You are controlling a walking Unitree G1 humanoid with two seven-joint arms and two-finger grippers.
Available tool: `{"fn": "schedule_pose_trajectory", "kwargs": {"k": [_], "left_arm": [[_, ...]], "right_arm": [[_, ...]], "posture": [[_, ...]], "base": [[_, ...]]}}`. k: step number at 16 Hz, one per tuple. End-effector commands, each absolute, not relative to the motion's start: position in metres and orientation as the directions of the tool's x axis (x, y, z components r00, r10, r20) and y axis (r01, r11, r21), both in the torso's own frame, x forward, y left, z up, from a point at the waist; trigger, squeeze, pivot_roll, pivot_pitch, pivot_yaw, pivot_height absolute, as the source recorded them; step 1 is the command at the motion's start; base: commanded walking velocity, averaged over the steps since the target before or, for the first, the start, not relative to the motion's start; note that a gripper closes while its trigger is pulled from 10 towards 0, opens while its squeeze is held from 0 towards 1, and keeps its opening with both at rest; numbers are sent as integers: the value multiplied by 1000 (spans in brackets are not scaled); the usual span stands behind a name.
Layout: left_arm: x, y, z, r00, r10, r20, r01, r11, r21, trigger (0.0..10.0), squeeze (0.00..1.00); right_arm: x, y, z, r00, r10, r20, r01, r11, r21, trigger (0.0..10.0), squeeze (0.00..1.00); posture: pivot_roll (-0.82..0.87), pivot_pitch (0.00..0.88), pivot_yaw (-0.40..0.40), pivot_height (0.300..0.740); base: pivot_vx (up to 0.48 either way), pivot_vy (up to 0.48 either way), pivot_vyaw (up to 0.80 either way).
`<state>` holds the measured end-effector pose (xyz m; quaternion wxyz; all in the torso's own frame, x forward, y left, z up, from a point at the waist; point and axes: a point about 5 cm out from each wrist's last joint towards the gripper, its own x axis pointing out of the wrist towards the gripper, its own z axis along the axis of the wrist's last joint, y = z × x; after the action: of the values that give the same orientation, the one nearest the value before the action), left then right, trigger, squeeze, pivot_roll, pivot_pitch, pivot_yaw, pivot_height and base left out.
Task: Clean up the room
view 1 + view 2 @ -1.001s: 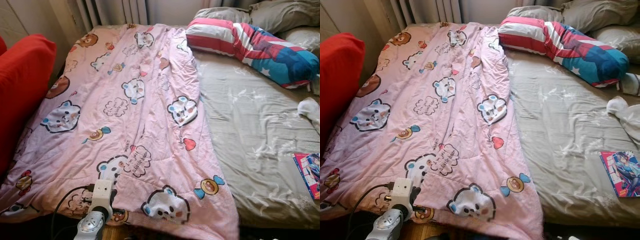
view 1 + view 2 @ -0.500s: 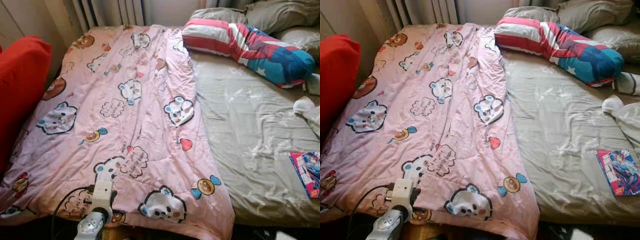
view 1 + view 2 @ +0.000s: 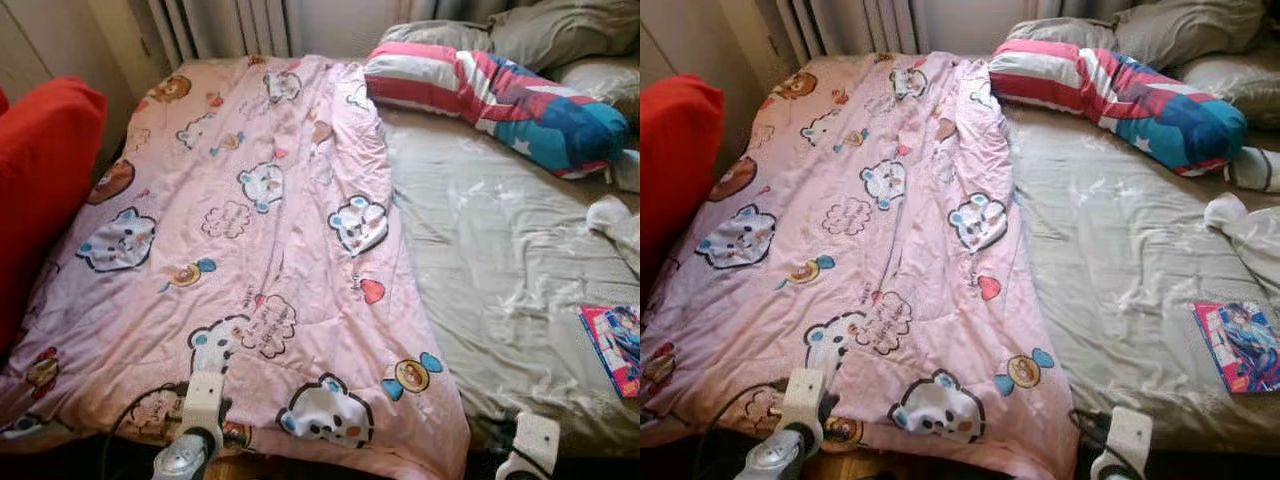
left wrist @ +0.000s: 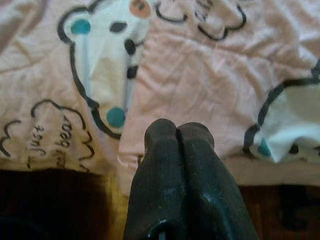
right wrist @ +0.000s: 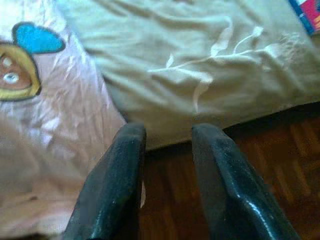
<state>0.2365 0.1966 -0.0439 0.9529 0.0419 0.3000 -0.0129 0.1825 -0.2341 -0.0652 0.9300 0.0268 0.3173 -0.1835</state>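
Pink bear-print quilt covers the bed's left half; a magazine lies on the beige sheet. Left gripper pressed closed, right gripper parted, both empty.

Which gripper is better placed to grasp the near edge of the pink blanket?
Probably the left gripper: it hangs directly over the pink blanket hem, though shut. The right gripper, open, points at the bare sheet edge beside it.

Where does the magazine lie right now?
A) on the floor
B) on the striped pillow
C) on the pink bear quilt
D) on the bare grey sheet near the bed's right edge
D: the magazine lies flat on the grey sheet at the right side, apart from the pink quilt.
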Motion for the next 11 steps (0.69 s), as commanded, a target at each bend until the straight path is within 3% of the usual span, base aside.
{"fn": "schedule_pose_trajectory", "kwargs": {"k": [1,2,6,11], "left_arm": [[226,205,-51,783,26,-622,34,996,84,10000,0],[225,206,-52,774,31,-632,30,996,86,10000,0],[231,201,-52,751,34,-659,28,996,83,10000,0],[238,198,-48,752,28,-659,34,996,81,10000,0]], "right_arm": [[188,-228,-64,756,-277,-593,301,952,-62,10000,0],[197,-224,-60,780,-243,-577,261,964,-54,10000,0],[202,-220,-64,728,-200,-656,189,978,-88,10000,0],[188,-226,-72,666,-242,-705,252,963,-93,10000,0]], "posture": [[43,114,23,740],[36,104,21,740],[29,0,10,740],[10,0,18,740]], "base": [[0,0,0],[0,0,0],[0,0,0],[0,0,0]]}}
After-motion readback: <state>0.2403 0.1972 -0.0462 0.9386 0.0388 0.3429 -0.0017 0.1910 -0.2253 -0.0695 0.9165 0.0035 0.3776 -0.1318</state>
